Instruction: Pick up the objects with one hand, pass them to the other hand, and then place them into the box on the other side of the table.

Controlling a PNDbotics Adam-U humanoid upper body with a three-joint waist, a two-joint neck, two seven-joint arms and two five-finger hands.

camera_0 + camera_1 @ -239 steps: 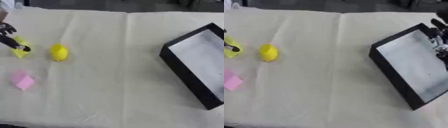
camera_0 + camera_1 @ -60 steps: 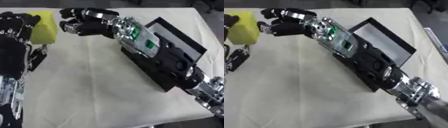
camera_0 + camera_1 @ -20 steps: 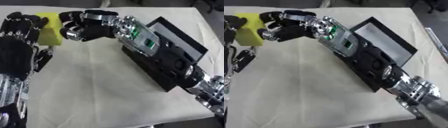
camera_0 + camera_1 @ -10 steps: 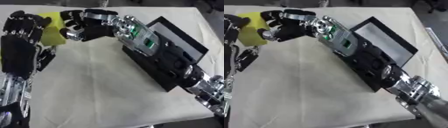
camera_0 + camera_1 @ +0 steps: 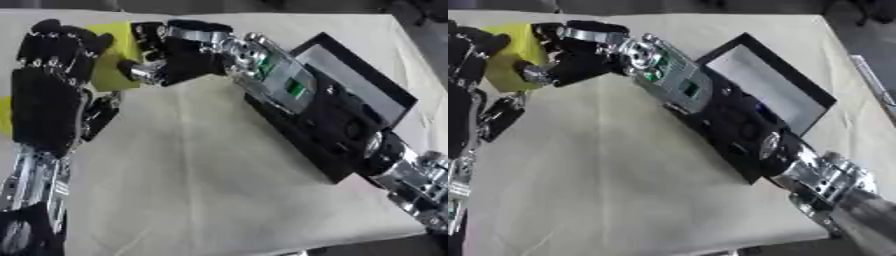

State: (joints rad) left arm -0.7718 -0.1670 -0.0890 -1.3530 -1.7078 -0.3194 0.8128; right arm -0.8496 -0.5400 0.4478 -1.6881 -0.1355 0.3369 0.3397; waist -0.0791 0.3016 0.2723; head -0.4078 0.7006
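Left hand (image 5: 48, 95): mine, raised at the view's left, back of the hand toward the camera. My fingers (image 5: 61, 47) are curled at the tips against the left side of the yellow block. Whether my thumb touches the block, I cannot tell.

Right hand (image 5: 179, 57): mine, reached across from the right. My fingers curl round the right side of the block from above and my thumb (image 5: 140, 72) presses its lower edge, so this hand pinches it.

Yellow block (image 5: 114, 57): held above the table between my 2 hands, at the upper left of the view, both hands touching it.

Right forearm (image 5: 280, 87): lies in front of the box and hides its near left wall.

Box (image 5: 785, 97): black, pale inside, on the right side of the table, well apart from the block.

Table (image 5: 201, 170): covered with a cream cloth.

Second yellow thing (image 5: 4, 115): only a sliver shows at the left edge, behind my left hand.
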